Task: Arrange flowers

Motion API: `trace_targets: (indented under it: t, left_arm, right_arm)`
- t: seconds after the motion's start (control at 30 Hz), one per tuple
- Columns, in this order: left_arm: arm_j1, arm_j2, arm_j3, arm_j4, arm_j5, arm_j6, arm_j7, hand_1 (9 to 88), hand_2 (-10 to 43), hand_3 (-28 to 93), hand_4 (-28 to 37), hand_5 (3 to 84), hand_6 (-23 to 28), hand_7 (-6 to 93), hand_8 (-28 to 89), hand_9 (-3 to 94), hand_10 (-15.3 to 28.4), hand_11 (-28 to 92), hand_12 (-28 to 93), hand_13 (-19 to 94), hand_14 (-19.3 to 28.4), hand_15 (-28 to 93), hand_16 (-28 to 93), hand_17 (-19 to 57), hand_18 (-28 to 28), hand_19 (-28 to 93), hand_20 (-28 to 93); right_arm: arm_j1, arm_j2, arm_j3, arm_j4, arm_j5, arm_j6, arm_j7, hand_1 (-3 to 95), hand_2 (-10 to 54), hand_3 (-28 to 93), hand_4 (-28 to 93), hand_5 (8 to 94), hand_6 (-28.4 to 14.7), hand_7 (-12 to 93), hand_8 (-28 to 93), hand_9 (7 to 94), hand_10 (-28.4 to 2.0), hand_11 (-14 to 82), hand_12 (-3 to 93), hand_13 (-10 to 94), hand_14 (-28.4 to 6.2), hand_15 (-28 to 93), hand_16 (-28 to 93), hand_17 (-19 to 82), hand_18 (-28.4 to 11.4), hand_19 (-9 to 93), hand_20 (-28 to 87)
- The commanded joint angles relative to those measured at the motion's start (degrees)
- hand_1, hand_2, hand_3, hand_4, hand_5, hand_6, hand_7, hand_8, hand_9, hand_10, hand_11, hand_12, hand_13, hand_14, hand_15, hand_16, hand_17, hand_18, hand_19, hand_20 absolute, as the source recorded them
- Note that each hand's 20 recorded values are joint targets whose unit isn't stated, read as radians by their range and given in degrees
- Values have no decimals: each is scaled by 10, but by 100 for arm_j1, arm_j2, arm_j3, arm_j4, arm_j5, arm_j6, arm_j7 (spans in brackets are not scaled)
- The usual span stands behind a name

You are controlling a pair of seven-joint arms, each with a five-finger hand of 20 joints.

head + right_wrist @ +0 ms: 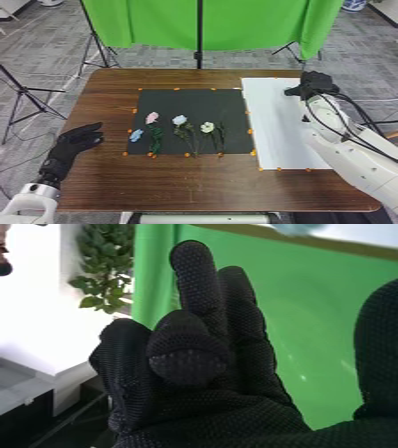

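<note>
Four blooms point(152, 117) are lying on the black mat point(189, 102), the left hand point(78, 138) at its nine o'clock and right hand point(314, 84) at two both holding nothing, fingers loosely extended.

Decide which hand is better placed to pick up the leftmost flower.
Probably left: the left hand is near the blue flower, while the right hand is across the black mat, by the white sheet.

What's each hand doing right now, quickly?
Left hand: open, holding nothing, over the table's left side.
Right hand: open, fingers relaxed, holding nothing.
</note>
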Motion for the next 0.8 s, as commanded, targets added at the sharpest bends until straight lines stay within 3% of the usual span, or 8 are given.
trace_targets:
  t: [0.03, 0.17, 0.33, 0.47, 0.57, 0.8]
  left_arm:
    - [54, -74, -16, -8, 33, -70, -91, 407, -95, 635, -84, 433, 48, 127, -66, 441, 130, 203, 110, 392, 174, 220, -18, 87, 128, 88, 182]
    - [61, -76, -29, -10, 32, -72, -92, 405, -95, 635, -83, 434, 48, 126, -66, 441, 130, 203, 110, 392, 173, 220, -19, 87, 128, 87, 182]
    - [52, -66, -21, -6, 33, -80, -96, 405, -95, 635, -83, 433, 49, 125, -65, 441, 131, 202, 109, 391, 174, 220, -18, 87, 128, 88, 182]
    - [76, -68, -37, -16, 24, -85, -109, 405, -95, 635, -84, 433, 49, 125, -65, 442, 131, 202, 109, 392, 174, 219, -18, 87, 128, 88, 182]
    - [74, -48, -43, -14, 24, -84, -110, 405, -95, 635, -83, 432, 49, 125, -64, 441, 131, 202, 109, 392, 173, 220, -18, 86, 128, 88, 182]
    - [95, -16, -62, -17, 15, -119, -148, 405, -95, 636, -83, 433, 49, 123, -64, 441, 131, 202, 109, 392, 173, 220, -18, 87, 128, 87, 182]
  right_arm:
    - [-163, 9, 105, 269, 48, -363, 162, 209, -74, 617, -109, 570, -21, 102, -51, 675, -182, 293, 321, 808, -84, 720, 376, 579, -198, 932, 665]
    - [-212, -53, 93, 388, 368, -40, 78, 280, -95, 632, -116, 579, -13, 112, -54, 695, -171, 316, 319, 817, -75, 726, 371, 590, -191, 932, 664]
    - [-279, -48, -1, 486, 745, 724, -44, 408, -95, 669, -153, 633, 6, 159, -74, 758, -129, 349, 313, 847, -48, 725, 365, 618, -174, 932, 672]
    - [-211, -29, -88, 523, 790, 1216, -77, 556, -95, 583, -173, 750, -2, 183, 98, 849, -96, 269, 435, 884, -28, 715, 361, 643, -164, 932, 675]
    - [-262, 5, 109, 320, 659, 1471, -37, 595, -95, 583, -178, 807, -7, 211, 131, 885, -86, 267, 441, 900, -22, 709, 362, 658, -162, 932, 673]
    - [-90, 51, 243, -756, 1061, 2119, -218, 610, -95, 583, -182, 820, -12, 207, 133, 898, -86, 266, 442, 912, -17, 701, 366, 664, -161, 932, 671]
